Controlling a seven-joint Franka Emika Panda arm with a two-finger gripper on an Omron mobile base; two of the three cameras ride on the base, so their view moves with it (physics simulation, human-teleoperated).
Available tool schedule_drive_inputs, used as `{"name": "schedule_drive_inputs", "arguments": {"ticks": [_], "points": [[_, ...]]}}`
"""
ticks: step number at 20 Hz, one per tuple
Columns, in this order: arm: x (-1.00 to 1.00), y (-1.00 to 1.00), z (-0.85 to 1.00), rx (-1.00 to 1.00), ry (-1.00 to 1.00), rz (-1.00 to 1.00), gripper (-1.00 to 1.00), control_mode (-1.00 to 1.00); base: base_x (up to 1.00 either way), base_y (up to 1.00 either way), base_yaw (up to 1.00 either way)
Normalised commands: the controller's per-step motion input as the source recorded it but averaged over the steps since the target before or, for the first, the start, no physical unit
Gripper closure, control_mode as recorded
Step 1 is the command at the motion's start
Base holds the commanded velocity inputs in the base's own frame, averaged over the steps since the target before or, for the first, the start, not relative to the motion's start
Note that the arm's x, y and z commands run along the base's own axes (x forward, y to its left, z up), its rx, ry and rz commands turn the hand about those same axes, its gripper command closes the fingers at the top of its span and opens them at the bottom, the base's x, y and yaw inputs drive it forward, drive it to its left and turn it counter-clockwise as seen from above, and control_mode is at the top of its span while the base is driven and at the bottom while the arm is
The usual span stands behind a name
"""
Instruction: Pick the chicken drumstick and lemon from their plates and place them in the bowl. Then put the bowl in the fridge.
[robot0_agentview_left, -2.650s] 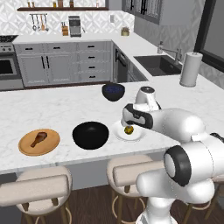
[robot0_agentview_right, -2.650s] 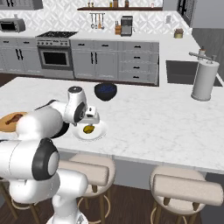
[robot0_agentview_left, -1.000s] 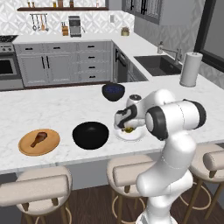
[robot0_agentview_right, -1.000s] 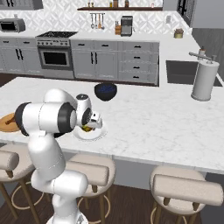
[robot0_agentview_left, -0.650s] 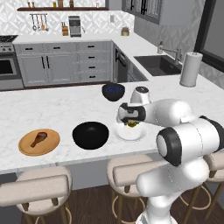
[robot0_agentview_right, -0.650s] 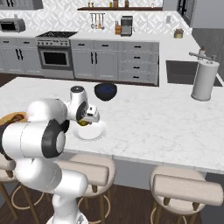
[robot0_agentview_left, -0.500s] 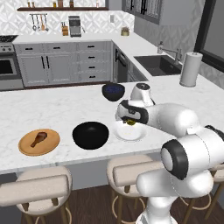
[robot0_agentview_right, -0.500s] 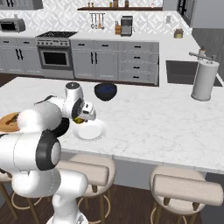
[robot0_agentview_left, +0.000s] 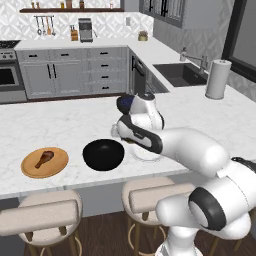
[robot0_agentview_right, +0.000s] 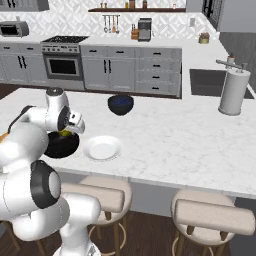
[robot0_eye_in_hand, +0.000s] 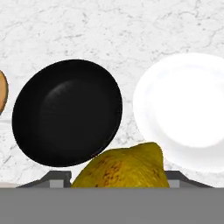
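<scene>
My gripper (robot0_agentview_right: 68, 132) is shut on the yellow-olive lemon (robot0_eye_in_hand: 124, 168) and holds it above the counter, between the black bowl (robot0_eye_in_hand: 68, 113) and the white plate (robot0_eye_in_hand: 188, 105). In the right base view the lemon (robot0_agentview_right: 64, 134) hangs over the far rim of the bowl (robot0_agentview_right: 60, 145), and the white plate (robot0_agentview_right: 102, 148) beside it is bare. The chicken drumstick (robot0_agentview_left: 44, 158) lies on the tan wooden plate (robot0_agentview_left: 31, 171), left of the black bowl (robot0_agentview_left: 103, 154). The fridge is out of view.
A small dark blue bowl (robot0_agentview_right: 120, 104) stands further back on the counter. A paper towel roll (robot0_agentview_right: 233, 92) stands at the far right by the sink (robot0_agentview_right: 210, 82). Stools (robot0_agentview_right: 212, 215) line the counter's near edge.
The lemon has left the white plate: my gripper has lifted it and carried it left toward the black bowl. The arm's elbow has swung about.
</scene>
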Motion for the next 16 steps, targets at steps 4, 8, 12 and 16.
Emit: {"name": "schedule_drive_inputs", "arguments": {"ticks": [4, 8, 12, 16], "points": [[0.12, 0.95, -0.32, -0.08, 0.0, 0.0, 1.0, -1.0, 0.0, 0.0, 0.0], [0.56, 0.76, -0.55, -0.19, 0.0, -0.01, 1.0, -1.0, 0.0, 0.0, 0.0], [0.4, 0.33, -0.69, -0.09, 0.0, 0.0, 1.0, -1.0, 0.0, 0.0, 0.0], [0.27, -0.01, -0.41, 0.0, 0.0, 0.0, -1.0, -1.0, 0.0, 0.0, 0.0]]}}
